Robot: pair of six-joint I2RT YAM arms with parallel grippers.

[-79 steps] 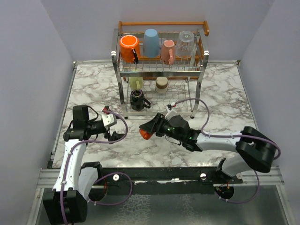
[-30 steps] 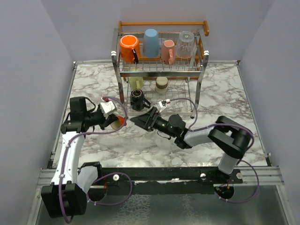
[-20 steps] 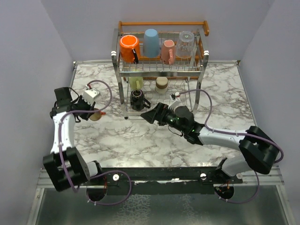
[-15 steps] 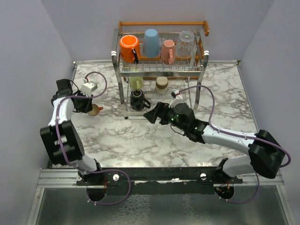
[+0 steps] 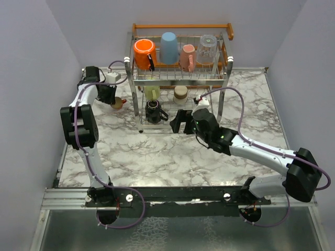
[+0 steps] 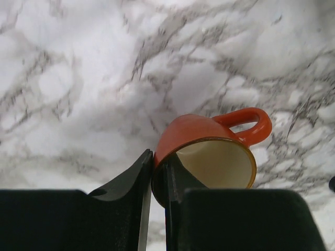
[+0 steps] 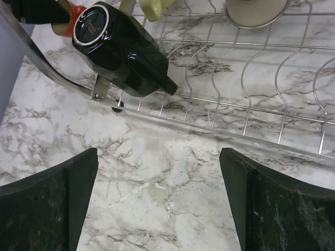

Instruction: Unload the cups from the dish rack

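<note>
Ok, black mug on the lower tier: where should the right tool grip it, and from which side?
Probably across the body of the black mug, just below its upturned base. Come from the dish rack's open front, where the open right tool faces it; the upper tier sits overhead. Keep clear of the handle on its right.

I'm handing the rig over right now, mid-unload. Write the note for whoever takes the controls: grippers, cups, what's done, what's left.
Left gripper: shut on the small orange-red cup, jaws pinching its rim, over the marble table left of the dish rack; not released.
Right gripper: open, empty, in front of the lower tier, near the black mug.
Upper tier: bright orange mug, light blue cup, pink mug, clear glass.
Lower tier: pale yellow cup, tan cup, black mug.
Done: one cup out.
Left: set it down, then unload the seven in the rack.
</note>
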